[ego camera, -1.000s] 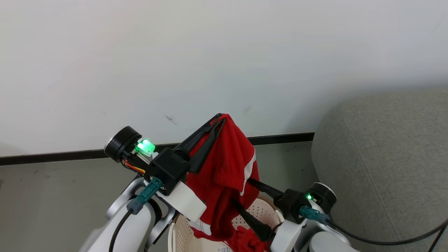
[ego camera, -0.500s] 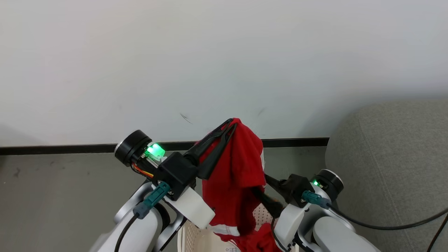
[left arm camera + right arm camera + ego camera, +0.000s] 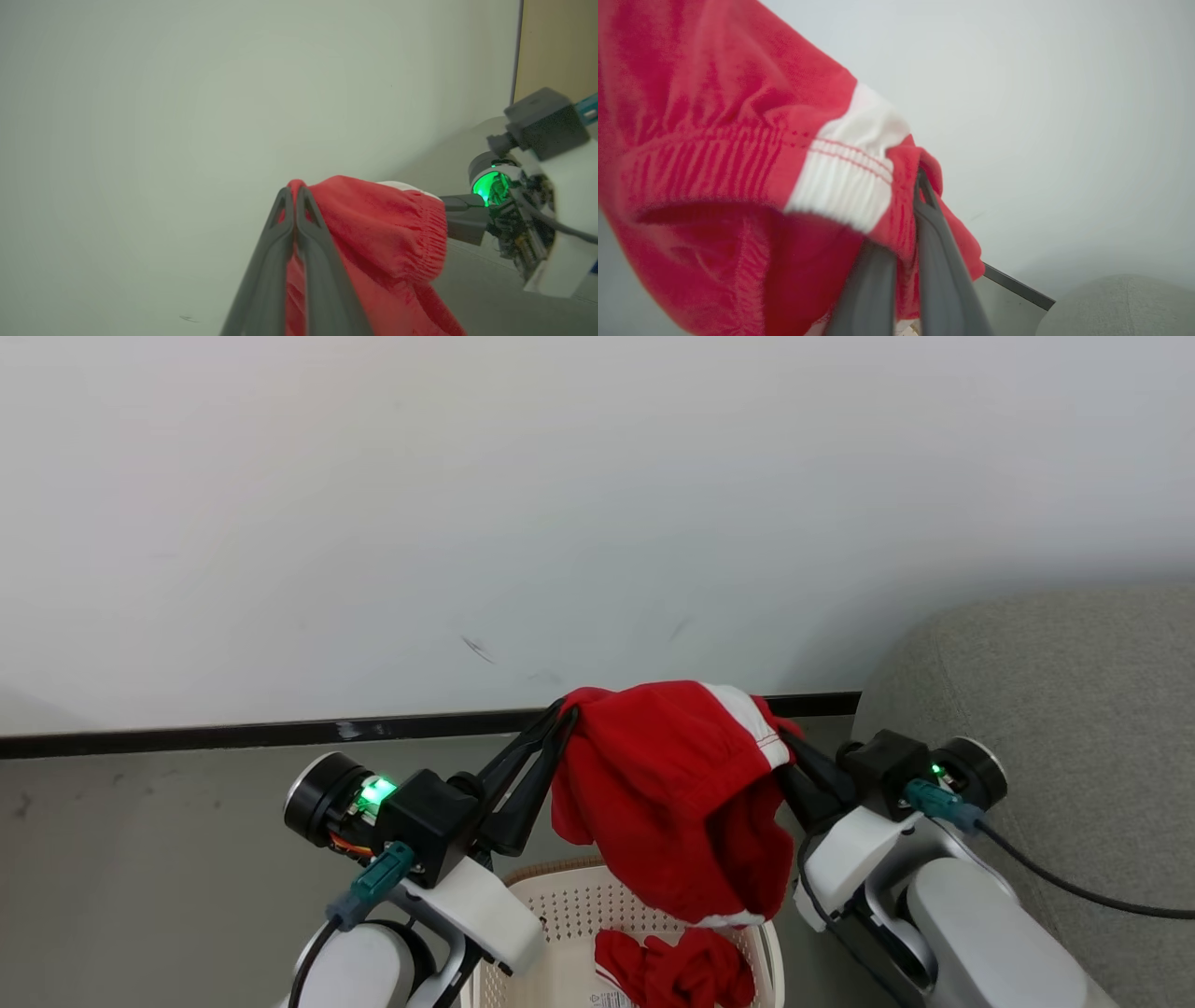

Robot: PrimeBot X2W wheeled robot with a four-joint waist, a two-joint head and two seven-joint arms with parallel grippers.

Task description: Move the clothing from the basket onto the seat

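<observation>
Bright red soft fabric garment with a white side stripe [image 3: 672, 784] hangs stretched between both raised grippers.

The right gripper [image 3: 920, 175] has its tips buried in cloth in the head view. In its own blurred wrist view it seems clamped on the elastic hem beside the white stripe. The left gripper [image 3: 565, 711] pinches the opposite edge, fingers pressed together, and both arms angle inward. Beneath them the cream-white perforated plastic basket with brown woven-look rim [image 3: 551, 875] is cut off and partly hidden by hanging cloth, with a second crumpled red garment [image 3: 677, 971] inside. The grey woven-fabric sofa seat [image 3: 1046, 709] lies just outside the right gripper.
</observation>
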